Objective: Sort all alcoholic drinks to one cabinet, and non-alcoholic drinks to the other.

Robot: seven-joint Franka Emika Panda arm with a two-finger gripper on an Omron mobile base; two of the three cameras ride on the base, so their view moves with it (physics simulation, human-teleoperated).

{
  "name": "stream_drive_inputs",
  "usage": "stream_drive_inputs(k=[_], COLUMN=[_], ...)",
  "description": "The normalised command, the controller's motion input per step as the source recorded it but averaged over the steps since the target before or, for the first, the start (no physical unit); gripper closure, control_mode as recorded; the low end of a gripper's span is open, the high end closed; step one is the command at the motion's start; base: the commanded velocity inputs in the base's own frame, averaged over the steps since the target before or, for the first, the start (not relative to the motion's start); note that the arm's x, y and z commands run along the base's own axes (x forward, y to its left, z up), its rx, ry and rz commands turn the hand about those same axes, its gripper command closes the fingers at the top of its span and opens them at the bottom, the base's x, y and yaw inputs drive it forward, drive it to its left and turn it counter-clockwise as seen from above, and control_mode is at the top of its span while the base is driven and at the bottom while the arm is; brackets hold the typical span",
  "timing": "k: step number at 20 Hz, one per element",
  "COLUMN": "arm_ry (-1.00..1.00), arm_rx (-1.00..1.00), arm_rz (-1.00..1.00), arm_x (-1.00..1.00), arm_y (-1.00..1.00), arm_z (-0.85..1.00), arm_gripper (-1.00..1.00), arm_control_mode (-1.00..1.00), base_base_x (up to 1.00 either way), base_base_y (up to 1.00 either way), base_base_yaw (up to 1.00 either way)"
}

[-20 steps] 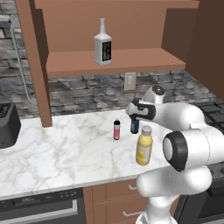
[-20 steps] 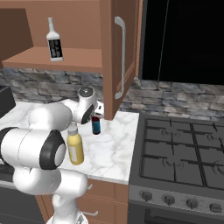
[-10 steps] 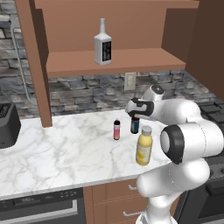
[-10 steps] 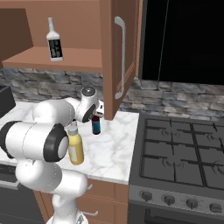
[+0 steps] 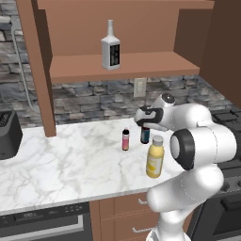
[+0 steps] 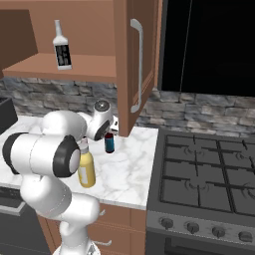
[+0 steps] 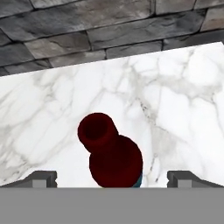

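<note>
My gripper (image 5: pixel 144 117) hangs open just above the slim dark-brown bottle (image 5: pixel 145 136) with a blue label, near the back of the marble counter (image 5: pixel 70 160). In the hand view its red cap and dark shoulder (image 7: pixel 112 153) rise between my two fingertips (image 7: pixel 41 178), which stand wide apart and do not touch it. The tiny pink bottle (image 5: pixel 125 139) stands just left of it. The stout yellow bottle (image 5: pixel 154 157) stands nearer the front. The whitish square bottle (image 5: pixel 110 47) is upright on the open cabinet's shelf (image 5: pixel 141 65). From the right I see the dark bottle (image 6: pixel 109 143), yellow bottle (image 6: pixel 86 169) and whitish bottle (image 6: pixel 62 47).
A cabinet door (image 6: pixel 134 64) hangs open right beside the dark bottle. A black appliance (image 5: pixel 8 134) sits at the counter's left end. The stove (image 6: pixel 209 184) adjoins the counter on the right. The stone backsplash (image 7: pixel 109 35) is close behind the bottle.
The arm's elbow has risen a little while the hand stays over the dark-brown bottle. The jaws remain open and the bottles have not moved.
</note>
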Motion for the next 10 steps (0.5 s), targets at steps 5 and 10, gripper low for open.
stream_drive_inputs(k=[5, 10], arm_ry=[0.0, 0.0], arm_rx=[0.0, 0.01], arm_rz=[0.0, 0.0], arm_x=[0.09, 0.07], arm_y=[0.0, 0.0], arm_z=[-0.09, -0.06], arm_gripper=[-1.0, -1.0], arm_control_mode=[-1.0, -1.0], base_base_x=[0.0, 0.0], base_base_y=[0.0, 0.0], base_base_yaw=[0.0, 0.0])
